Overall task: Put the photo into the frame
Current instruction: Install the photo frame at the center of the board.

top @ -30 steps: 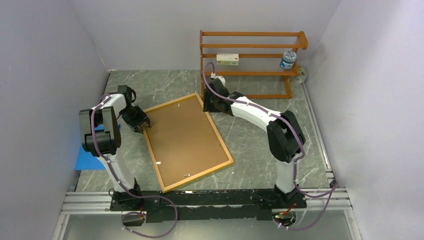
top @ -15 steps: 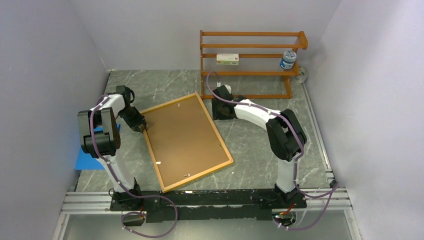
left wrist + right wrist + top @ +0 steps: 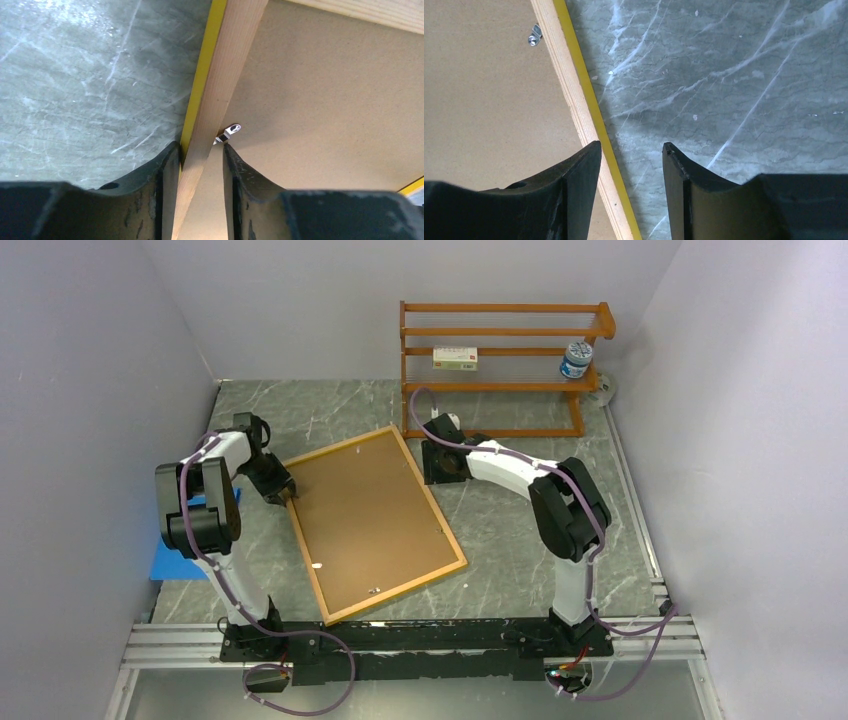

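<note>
frame (image 3: 395, 592) — front face down, hidden; blue sheet (image 3: 165, 565) — partly behind left arm (image 3: 195, 505); shelf box (image 3: 455, 358) print unreadable

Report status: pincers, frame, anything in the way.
Left pincer straddling frame rail, grip unclear. Right pincer open over opposite edge, empty. Frame face down, backing board in, photo not visible. No obstruction seen.

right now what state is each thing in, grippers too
frame: face down, flat on the table
backing board: lying inside the frame's back
photo: not visible
left gripper: jaws astride the frame's rail, grip unclear
right gripper: open, empty, at the frame's edge
shelf rack: upright
blue sheet: lying flat
</note>
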